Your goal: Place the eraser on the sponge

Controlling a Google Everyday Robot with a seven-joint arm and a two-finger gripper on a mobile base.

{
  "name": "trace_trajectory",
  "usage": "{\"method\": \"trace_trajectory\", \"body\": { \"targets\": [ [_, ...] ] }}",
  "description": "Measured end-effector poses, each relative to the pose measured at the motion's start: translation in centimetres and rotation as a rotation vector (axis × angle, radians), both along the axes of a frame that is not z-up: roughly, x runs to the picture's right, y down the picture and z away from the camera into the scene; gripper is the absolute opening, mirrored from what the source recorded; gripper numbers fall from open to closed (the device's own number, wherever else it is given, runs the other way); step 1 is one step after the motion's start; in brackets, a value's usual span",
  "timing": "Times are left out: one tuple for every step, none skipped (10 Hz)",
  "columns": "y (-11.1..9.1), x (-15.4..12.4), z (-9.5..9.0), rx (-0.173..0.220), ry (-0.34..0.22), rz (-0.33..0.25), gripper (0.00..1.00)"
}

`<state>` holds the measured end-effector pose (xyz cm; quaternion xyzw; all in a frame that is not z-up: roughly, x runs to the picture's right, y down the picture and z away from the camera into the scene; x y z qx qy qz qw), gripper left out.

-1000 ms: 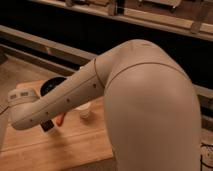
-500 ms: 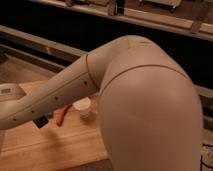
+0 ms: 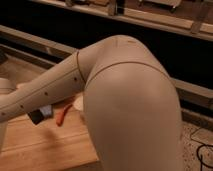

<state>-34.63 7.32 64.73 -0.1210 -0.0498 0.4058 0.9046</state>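
My arm fills most of the camera view, and its forearm (image 3: 40, 95) runs down to the left edge. The gripper lies near that edge, partly in view. Just under the forearm a small black block, the eraser (image 3: 35, 116), is held in the gripper above the wooden table (image 3: 45, 145). A blue-grey pad, the sponge (image 3: 46, 110), shows right beside it on its right, partly hidden by the arm. I cannot tell whether the two touch or overlap.
An orange-red stick (image 3: 62, 115) lies on the table to the right of the sponge. A pale round object (image 3: 79, 102) peeks out beside the arm's elbow. A dark shelf or counter with rails (image 3: 150, 20) runs along the back. Speckled floor (image 3: 197, 142) shows at the right.
The forearm has swung farther left and its wrist end has partly left the frame. The black bowl seen earlier is now hidden, and the blue-grey pad now shows beneath the arm.
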Motion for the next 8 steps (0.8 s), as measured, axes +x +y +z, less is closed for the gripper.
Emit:
{"method": "trace_trajectory", "body": {
  "targets": [
    [-0.5,0.0,0.2,-0.002,0.001,0.006,0.0],
    [-1.5,0.0,0.7,-0.007,-0.003,0.02,0.0],
    [-1.9,0.0,0.9,-0.008,-0.005,0.026,0.0],
    [-2.8,0.1,1.4,-0.01,-0.006,0.038,0.0],
    [-3.2,0.1,1.5,-0.012,-0.005,0.041,0.0],
    [-3.5,0.0,1.8,-0.015,-0.005,0.037,0.0],
    [-3.7,-0.6,2.1,-0.021,-0.009,0.028,0.0],
    [-3.7,-1.1,2.4,-0.028,-0.013,0.019,0.0]
  ]
}}
